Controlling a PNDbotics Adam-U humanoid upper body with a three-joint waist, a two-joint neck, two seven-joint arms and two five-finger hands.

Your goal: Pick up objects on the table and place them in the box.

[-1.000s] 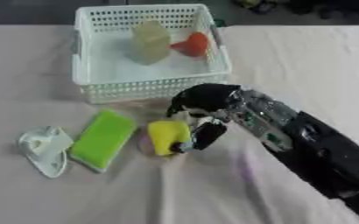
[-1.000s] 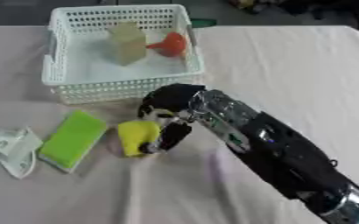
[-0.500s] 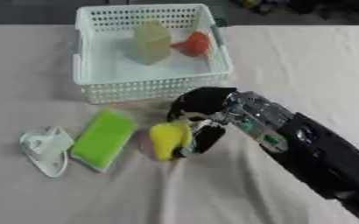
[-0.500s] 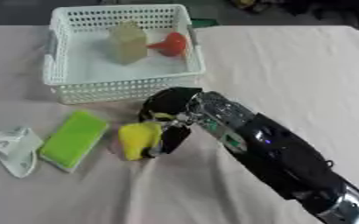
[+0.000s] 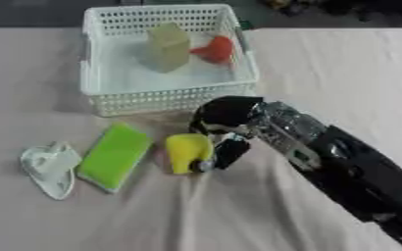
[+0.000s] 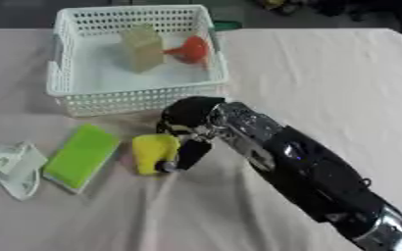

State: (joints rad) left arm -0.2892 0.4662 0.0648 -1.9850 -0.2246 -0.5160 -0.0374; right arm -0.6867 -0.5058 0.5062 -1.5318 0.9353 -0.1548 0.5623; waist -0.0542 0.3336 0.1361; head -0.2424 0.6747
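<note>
White plastic lattice basket point(image 5: 101, 93) sits at the far-centre of the worktop point(image 5: 341, 73), which has a pale cloth over it. Inside: a pale beige block-shaped obj. point(image 5: 167, 47) standing upright near the middle, and a small red-orange obj. point(image 5: 214, 49) just to its right, against the right wall.

On the cloth in front of the basket, L to R: a clear/whitish crumpled plastic piece point(image 5: 48, 165), a flat lime-green rectangular sponge-like pad point(image 5: 115, 155), then a yellow rounded obj. point(image 5: 188, 151) w/ the right hand's dark thumb tip at its lower right.

Right hand point(image 5: 226, 117), black w/ silver wrist, comes in from the lower right and hangs just in front of the basket's near wall. Its fingers point(image 5: 231, 150) curl downward, touching the yellow obj.'s right side; can't tell if they actually grip it. Obj. is on the cloth, not lifted. Left hand not visible.
</note>
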